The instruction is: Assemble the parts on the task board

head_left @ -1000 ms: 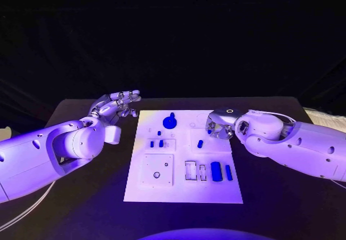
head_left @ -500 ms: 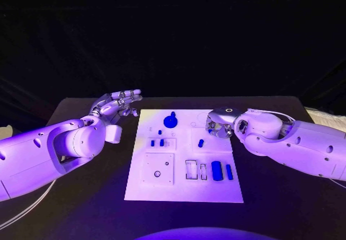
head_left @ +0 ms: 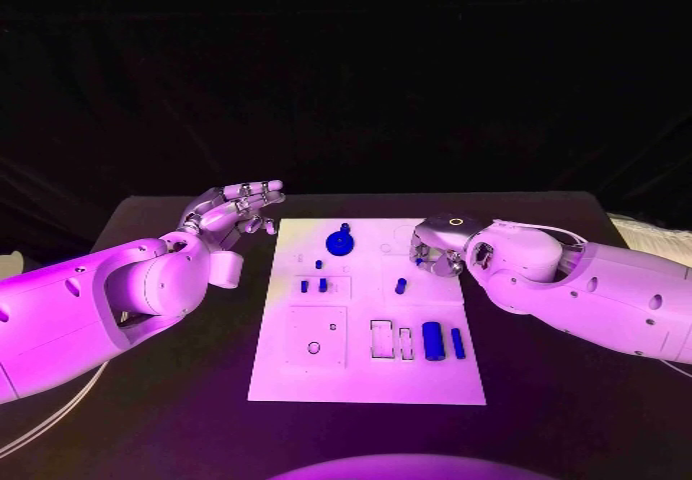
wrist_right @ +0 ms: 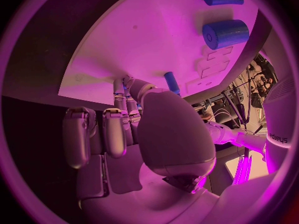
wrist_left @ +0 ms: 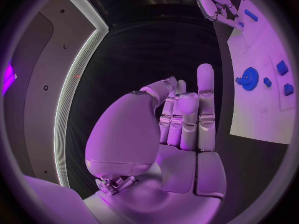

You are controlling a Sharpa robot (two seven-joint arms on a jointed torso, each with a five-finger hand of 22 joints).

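- Task board (head_left: 368, 385) flat in the middle of the black bench (head_left: 159, 400), most parts lying loose on it; assembly judged early, with most of it left to do.
- Blue gear (head_left: 340, 242) at the far end of the board; whether seated on a peg or merely resting cannot be told.
- Two small blue blocks (head_left: 312, 286) side by side left of centre, a tiny blue piece (head_left: 319, 265) just beyond them.
- Short blue peg (head_left: 401, 286) near the board's middle, just beside the right hand and apart from it.
- Thick blue cylinder (head_left: 431, 337) and thin blue rod (head_left: 457, 344) lying side by side towards the near right, next to an unfilled rectangular slot (head_left: 382, 340).
- Square recessed plate (head_left: 315, 338) at the near left, its holes looking unfilled.
- Left hand (head_left: 235, 208) raised off the board's far left corner, fingers apart, holding nothing.
- Right hand (head_left: 437, 254) low over the board's far right part, fingers curled in towards the surface; a small blue peg shows between the fingertips, so it appears to be held.
- Likely step in hand: right hand working near the short peg.
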